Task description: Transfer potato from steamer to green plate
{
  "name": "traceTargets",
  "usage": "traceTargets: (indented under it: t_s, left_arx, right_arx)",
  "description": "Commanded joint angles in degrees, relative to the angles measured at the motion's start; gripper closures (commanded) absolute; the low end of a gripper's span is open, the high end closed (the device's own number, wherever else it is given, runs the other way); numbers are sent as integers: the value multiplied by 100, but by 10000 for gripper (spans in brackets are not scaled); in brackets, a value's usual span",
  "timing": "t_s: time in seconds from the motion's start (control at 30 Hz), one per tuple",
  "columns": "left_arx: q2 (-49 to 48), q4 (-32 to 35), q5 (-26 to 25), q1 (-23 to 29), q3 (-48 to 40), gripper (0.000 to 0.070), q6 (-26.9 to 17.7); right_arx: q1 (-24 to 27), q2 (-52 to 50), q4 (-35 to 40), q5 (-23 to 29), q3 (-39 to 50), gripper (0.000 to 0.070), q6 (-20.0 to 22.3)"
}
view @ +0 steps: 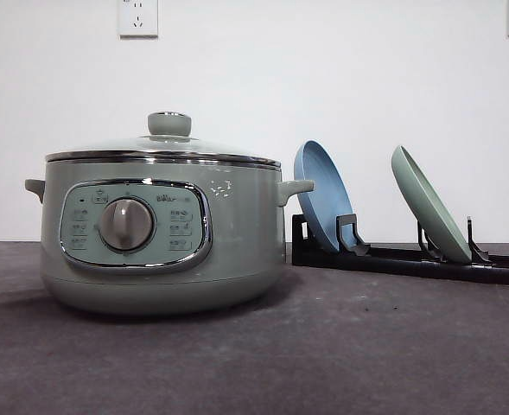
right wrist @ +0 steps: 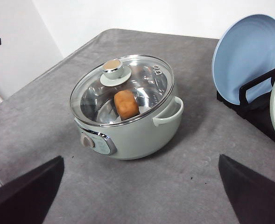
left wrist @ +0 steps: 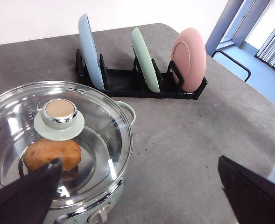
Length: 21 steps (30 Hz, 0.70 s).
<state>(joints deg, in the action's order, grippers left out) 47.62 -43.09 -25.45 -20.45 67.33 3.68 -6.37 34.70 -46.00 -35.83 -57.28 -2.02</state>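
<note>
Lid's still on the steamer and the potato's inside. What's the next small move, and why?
Probably bring the left end effector, which looks open, down over the lid knob and close on it. The glass lid sits shut on the steamer, with the potato under it, so nothing can reach the potato until the lid is off. The green plate stands in the rack.

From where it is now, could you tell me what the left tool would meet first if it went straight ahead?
Probably the bare tabletop just right of the steamer; the left tool hangs open above it, the lid and potato off to the left. Depth is uncertain.
</note>
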Motion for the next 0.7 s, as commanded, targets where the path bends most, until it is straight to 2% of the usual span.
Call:
traceTargets:
  t_s: [0.0, 0.23, 0.47, 0.67]
  left_arx:
    - [31, 68, -24, -26, 120, 0, -63]
    - [31, 70, -24, -24, 120, 0, -68]
    - [33, 72, -24, -26, 120, 0, -70]
    - [33, 66, -24, -26, 118, 0, -68]
  right_arx:
    - [-20, 35, 70, -9, -92, 10, -186]
    - [-20, 448, 426, 144, -153, 11, -782]
    - [-20, 1728, 424, 266, -683, 13, -850]
    - [-18, 3209, 388, 725, -1598, 13, -854]
